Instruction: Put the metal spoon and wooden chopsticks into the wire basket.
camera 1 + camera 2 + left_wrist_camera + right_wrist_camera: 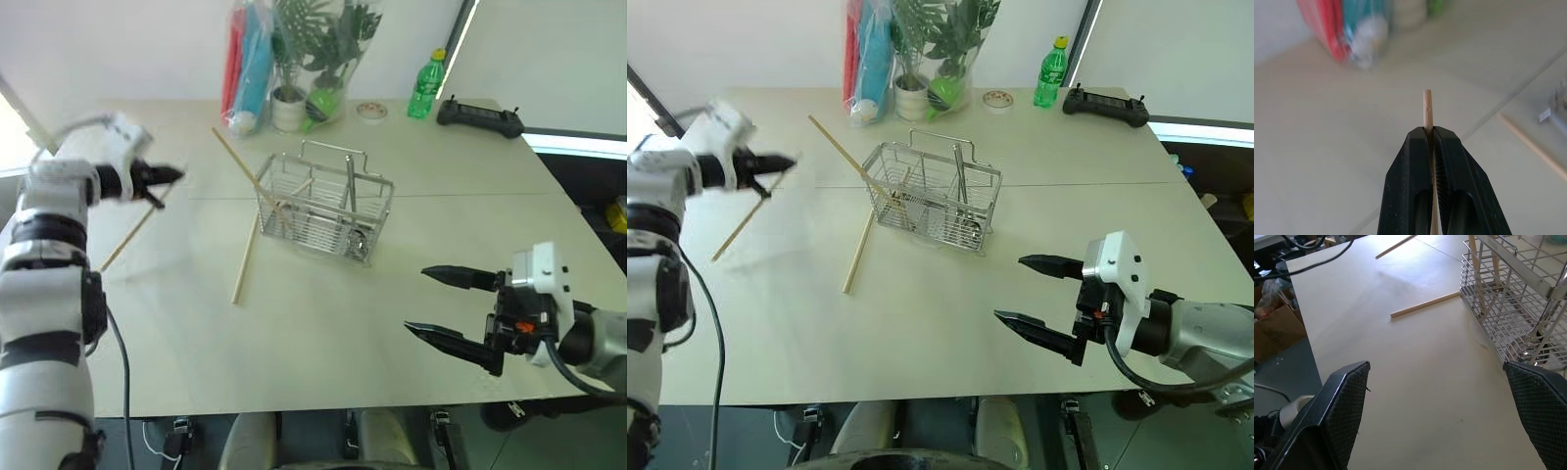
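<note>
Where left end effector (1431,134) clamps, chopstick (1427,105) protrudes.

We see the chrome wire basket (323,208) upright mid-table, loop handle raised across its middle. The spoon (351,201) stands inside at its right end, shiny handle up, bowl down. One pale chopstick (247,168) leans slanted from inside the basket out over its left rim. A second (245,257) lies flat on the table, one end at the basket's left base. A third (1427,108) is pinched near its end, off to the left, slanting down.
</note>
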### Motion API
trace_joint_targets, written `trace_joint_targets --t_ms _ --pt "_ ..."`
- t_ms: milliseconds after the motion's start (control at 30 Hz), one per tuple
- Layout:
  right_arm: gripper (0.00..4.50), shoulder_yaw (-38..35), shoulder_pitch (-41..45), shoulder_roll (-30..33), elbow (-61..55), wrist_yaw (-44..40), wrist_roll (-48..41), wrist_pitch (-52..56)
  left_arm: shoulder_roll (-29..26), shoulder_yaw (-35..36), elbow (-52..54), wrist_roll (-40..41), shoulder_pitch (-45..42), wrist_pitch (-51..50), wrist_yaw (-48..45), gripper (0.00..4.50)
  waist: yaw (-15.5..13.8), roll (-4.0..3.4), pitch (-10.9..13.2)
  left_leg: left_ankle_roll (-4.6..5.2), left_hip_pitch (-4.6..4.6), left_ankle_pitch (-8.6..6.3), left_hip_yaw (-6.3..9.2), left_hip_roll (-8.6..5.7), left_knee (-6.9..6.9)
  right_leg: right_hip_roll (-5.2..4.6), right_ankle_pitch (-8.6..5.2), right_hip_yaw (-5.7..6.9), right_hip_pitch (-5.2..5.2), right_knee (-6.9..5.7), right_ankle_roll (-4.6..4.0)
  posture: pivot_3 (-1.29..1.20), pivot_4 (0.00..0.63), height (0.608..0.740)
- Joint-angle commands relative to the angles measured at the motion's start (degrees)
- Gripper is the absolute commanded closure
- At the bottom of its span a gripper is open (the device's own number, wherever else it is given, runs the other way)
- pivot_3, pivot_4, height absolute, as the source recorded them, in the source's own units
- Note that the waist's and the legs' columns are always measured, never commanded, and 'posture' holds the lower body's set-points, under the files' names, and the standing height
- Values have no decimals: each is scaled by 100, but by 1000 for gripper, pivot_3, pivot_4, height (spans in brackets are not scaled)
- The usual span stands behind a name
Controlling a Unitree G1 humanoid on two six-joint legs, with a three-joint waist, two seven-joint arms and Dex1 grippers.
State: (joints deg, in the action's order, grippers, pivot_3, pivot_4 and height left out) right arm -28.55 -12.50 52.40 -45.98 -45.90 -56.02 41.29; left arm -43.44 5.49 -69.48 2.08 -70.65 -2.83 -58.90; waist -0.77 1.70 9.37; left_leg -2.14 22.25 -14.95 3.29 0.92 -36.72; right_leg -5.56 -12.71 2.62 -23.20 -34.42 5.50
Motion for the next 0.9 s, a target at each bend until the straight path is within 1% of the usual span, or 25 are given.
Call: trace_joint_targets --t_ms 33,100,167,233,333,467,667,767,800,867,900 --pt "0 -254 55 39 -112 95 -201 -36 78 933 766 1028 -745 -457 309 4400 1 2 2 0 0 0 0 0 -2 0 0 0 0 -1 1 0 150 703" --pt "0 -250 46 48 -111 119 -249 -20 322 1332 1418 1576 -1026 -847 531 4400 -1 3 3 0 3 0 3 1 -7 0 1 2 -1 -3 2 0 150 703" --pt "0 -230 66 65 -93 137 -279 -12 546 1508 1951 1871 -1072 -1076 760 4400 -5 1 1 0 5 0 5 0 -10 0 3 2 2 -2 6 0 150 703" --pt "0 -183 132 88 -65 173 -310 -3 807 1579 2484 2073 -1056 -1159 984 4400 2 -10 -4 -1 0 0 2 -1 -14 -1 5 0 11 0 9 0 150 703" --pt "0 -140 326 106 4 283 -483 47 1407 1493 3052 2238 -1138 -868 1262 4400 -5 -13 -4 -1 -19 0 2 -2 -16 -1 5 -1 27 -2 10 0 150 703" --pt "0 -142 449 117 16 418 -579 117 2041 1378 3238 2339 -1071 -699 1410 4400 -8 -14 -3 -2 -31 0 7 -1 -25 1 -3 1 49 3 -1 0 150 703" --pt "0 -356 341 50 -154 745 -892 204 2507 1301 3023 2331 -805 -424 1418 4400 4 -20 0 2 -29 -2 2 -2 -21 2 6 -1 44 6 14 0 150 703" --pt "0 -461 223 44 -252 925 -1013 201 2636 1296 2859 2334 -697 -419 1408 4400 -4 -20 0 2 -28 -2 4 -2 -20 3 5 -1 44 7 14 0 150 703" --pt "0 -501 174 43 -279 978 -1042 194 2691 1289 2846 2362 -652 -472 1395 4123 -6 -19 1 2 -25 -2 5 -2 -23 3 5 -1 44 8 13 0 150 703" --pt "0 -562 88 45 -319 1057 -1092 172 2788 1239 2888 2388 -551 -552 1317 3383 -11 -19 1 2 -20 -2 5 -2 -29 3 5 -1 45 12 12 0 150 703" --pt "0 -587 52 47 -335 1094 -1117 161 2834 1216 2937 2403 -493 -612 1279 2898 -12 -19 1 2 -17 -2 5 -2 -30 3 3 -1 45 15 8 0 150 703"
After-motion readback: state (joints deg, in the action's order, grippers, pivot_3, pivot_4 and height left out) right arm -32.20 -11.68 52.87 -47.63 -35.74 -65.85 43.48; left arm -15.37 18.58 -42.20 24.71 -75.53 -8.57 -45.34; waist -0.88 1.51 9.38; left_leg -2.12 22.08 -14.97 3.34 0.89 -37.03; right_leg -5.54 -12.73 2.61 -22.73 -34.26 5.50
